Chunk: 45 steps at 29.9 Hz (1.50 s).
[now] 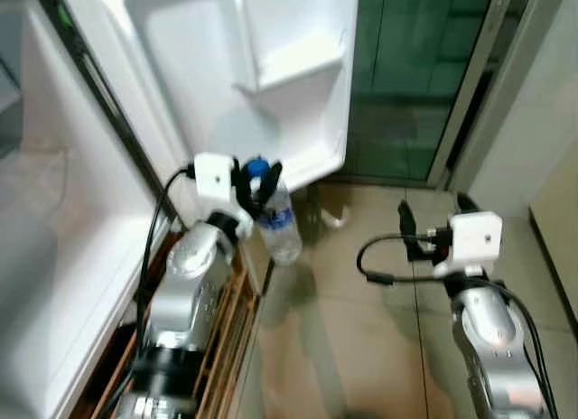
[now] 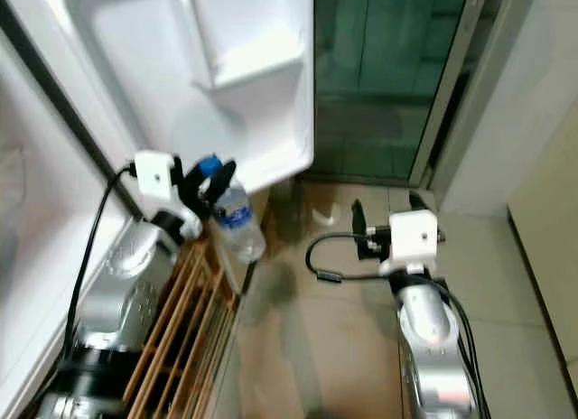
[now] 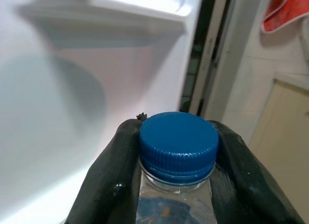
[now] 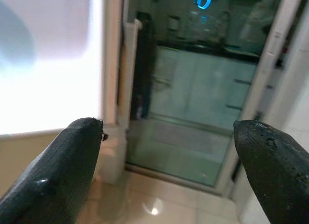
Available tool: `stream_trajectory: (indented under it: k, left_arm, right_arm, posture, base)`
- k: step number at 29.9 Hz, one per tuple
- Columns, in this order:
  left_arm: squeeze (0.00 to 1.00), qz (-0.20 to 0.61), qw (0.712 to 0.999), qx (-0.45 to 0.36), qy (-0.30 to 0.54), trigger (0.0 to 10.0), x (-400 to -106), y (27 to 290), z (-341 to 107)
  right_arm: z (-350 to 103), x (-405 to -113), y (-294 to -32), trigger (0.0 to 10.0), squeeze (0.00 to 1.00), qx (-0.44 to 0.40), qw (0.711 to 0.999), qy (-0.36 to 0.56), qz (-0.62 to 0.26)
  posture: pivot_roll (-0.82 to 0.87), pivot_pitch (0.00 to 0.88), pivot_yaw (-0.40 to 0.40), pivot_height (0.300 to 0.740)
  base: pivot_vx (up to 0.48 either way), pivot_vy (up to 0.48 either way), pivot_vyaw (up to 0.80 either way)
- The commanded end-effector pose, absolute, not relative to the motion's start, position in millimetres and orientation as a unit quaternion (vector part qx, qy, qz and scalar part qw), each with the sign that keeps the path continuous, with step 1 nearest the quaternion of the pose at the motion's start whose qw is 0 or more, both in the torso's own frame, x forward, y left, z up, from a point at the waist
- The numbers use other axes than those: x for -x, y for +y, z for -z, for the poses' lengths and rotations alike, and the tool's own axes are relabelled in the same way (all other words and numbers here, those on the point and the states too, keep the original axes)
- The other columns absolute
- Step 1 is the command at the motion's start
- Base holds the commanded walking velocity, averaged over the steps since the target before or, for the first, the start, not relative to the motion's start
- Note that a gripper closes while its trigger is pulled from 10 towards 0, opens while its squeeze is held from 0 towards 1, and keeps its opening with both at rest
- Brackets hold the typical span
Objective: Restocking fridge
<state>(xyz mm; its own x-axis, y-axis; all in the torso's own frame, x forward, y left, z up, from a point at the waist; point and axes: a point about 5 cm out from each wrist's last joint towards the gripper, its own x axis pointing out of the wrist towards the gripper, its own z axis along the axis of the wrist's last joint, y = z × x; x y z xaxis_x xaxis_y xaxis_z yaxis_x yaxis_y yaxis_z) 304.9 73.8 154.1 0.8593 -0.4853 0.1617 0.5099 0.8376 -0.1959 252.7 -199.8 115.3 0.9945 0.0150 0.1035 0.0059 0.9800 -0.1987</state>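
My left gripper [image 1: 256,185] is shut on a clear water bottle [image 1: 278,225] with a blue cap [image 3: 177,143], gripping it at the neck. The bottle hangs upright just below the lower edge of the open white fridge door [image 1: 271,67], whose door shelves [image 1: 293,71] stand above it. In the left wrist view both black fingers [image 3: 104,180] press the neck under the cap. My right gripper [image 1: 432,222] is open over the tiled floor, level with the door's outer edge, with nothing between its fingers [image 4: 72,161].
The fridge body [image 1: 63,238] fills the left side. A wooden slatted rack [image 1: 221,347] stands on the floor under my left arm. A dark glass door with a pale frame [image 1: 424,76] lies ahead. Beige floor tiles [image 1: 343,347] spread between the arms.
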Motion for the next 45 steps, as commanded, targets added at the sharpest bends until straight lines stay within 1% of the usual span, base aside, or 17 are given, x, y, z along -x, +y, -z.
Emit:
stream_trajectory:
  k: [1, 4, 7, 8, 9, 10, 11, 12, 15, 21, 25, 26, 30, 36, 37, 40, 45]
  left_arm:
    - [0.0, 0.232, 0.964, 0.094, -0.092, 10.0, -308, 89, -170]
    - [0.0, 0.224, 0.965, 0.088, -0.104, 10.0, -309, 89, -178]
    - [0.0, 0.242, 0.96, 0.074, -0.12, 10.0, -309, 86, -191]
    - [0.0, 0.278, 0.948, 0.049, -0.148, 10.0, -306, 78, -207]
    - [0.0, 0.297, 0.939, 0.053, -0.164, 10.0, -305, 76, -218]
    - [0.0, 0.297, 0.939, 0.053, -0.164, 10.0, -305, 76, -218]
    - [0.0, 0.326, 0.923, 0.072, -0.191, 10.0, -304, 75, -240]
    - [0.0, 0.336, 0.917, 0.08, -0.2, 10.0, -304, 75, -248]
    - [0.0, 0.365, 0.902, 0.09, -0.214, 10.0, -305, 73, -266]
    - [0.0, 0.381, 0.892, 0.1, -0.224, 10.0, -307, 72, -279]
    - [0.0, 0.384, 0.891, 0.092, -0.224, 10.0, -307, 70, -279]
    - [0.0, 0.363, 0.901, 0.058, -0.229, 10.0, -311, 66, -274]
    - [0.0, 0.299, 0.922, 0.038, -0.244, 10.0, -320, 62, -268]
    - [0.0, 0.263, 0.932, 0.011, -0.25, 10.0, -331, 47, -253]
    - [0.0, 0.263, 0.932, 0.011, -0.25, 10.0, -331, 47, -253]
    - [0.0, 0.243, 0.936, -0.028, -0.253, 10.0, -338, 47, -245]
    - [0.0, 0.238, 0.937, -0.047, -0.251, 10.0, -342, 42, -238]
  right_arm:
    - [-121, -254, -188, 10.0, 0.0, 0.086, 0.994, -0.07, -0.023]
    - [-121, -254, -188, 10.0, 0.0, 0.089, 0.993, -0.067, -0.025]
    - [-121, -253, -187, 10.0, 0.0, 0.094, 0.993, -0.064, -0.039]
    - [-121, -251, -187, 10.0, 0.0, 0.1, 0.992, -0.059, -0.057]
    - [-121, -249, -187, 10.0, 0.0, 0.098, 0.992, -0.053, -0.067]
    - [-121, -249, -187, 10.0, 0.0, 0.098, 0.992, -0.053, -0.067]
    - [-122, -247, -189, 10.0, 0.0, 0.099, 0.991, -0.05, -0.079]
    - [-123, -247, -189, 10.0, 0.0, 0.099, 0.99, -0.05, -0.083]
    - [-122, -246, -187, 10.0, 0.0, 0.098, 0.99, -0.049, -0.091]
    - [-117, -238, -177, 10.0, 0.0, 0.096, 0.988, -0.035, -0.117]
    - [-116, -237, -177, 10.0, 0.0, 0.094, 0.988, -0.032, -0.117]
    - [-115, -238, -178, 10.0, 0.0, 0.094, 0.988, -0.03, -0.115]
    - [-118, -238, -176, 10.0, 0.0, 0.093, 0.988, -0.033, -0.122]
    - [-121, -234, -171, 10.0, 0.0, 0.1, 0.985, -0.038, -0.136]
    - [-121, -234, -171, 10.0, 0.0, 0.1, 0.985, -0.038, -0.136]
    - [-120, -228, -170, 10.0, 0.0, 0.099, 0.985, -0.036, -0.138]
    - [-117, -221, -168, 10.0, 0.0, 0.093, 0.986, -0.028, -0.134]
  posture:
    - [-0.2, 0.0, 0.099, 0.74]
    - [-0.2, 0.0, 0.099, 0.74]
    - [-0.2, 0.0, 0.098, 0.74]
    - [-0.19, 0.0, 0.09, 0.74]
    - [-0.19, 0.0, 0.09, 0.74]
    - [-0.19, 0.0, 0.09, 0.74]
    - [-0.19, 0.0, 0.085, 0.74]
    - [-0.19, 0.0, 0.085, 0.74]
    - [-0.2, 0.0, 0.087, 0.74]
    - [-0.21, 0.0, 0.088, 0.74]
    - [-0.21, 0.0, 0.089, 0.74]
    - [-0.21, 0.0, 0.088, 0.74]
    - [-0.22, 0.0, 0.081, 0.74]
    - [-0.23, 0.0, 0.085, 0.74]
    - [-0.23, 0.0, 0.085, 0.74]
    - [-0.24, 0.0, 0.095, 0.74]
    - [-0.24, 0.013, 0.105, 0.74]
  base:
    - [0.446, 0.0, 0.0]
    - [0.388, 0.0, 0.0]
    - [0.0, 0.0, 0.0]
    - [0.0, 0.0, 0.0]
    - [0.0, 0.0, 0.0]
    - [0.0, 0.0, 0.0]
    - [0.0, 0.0, 0.0]
    - [0.0, 0.0, 0.0]
    - [0.0, 0.0, 0.0]
    - [0.0, 0.0, 0.0]
    - [0.0, 0.0, 0.0]
    - [0.0, 0.0, 0.0]
    - [0.0, 0.0, 0.0]
    - [0.0, 0.0, 0.0]
    - [0.0, 0.0, 0.0]
    - [0.0, 0.0, 0.0]
    - [0.0, 0.0, 0.0]
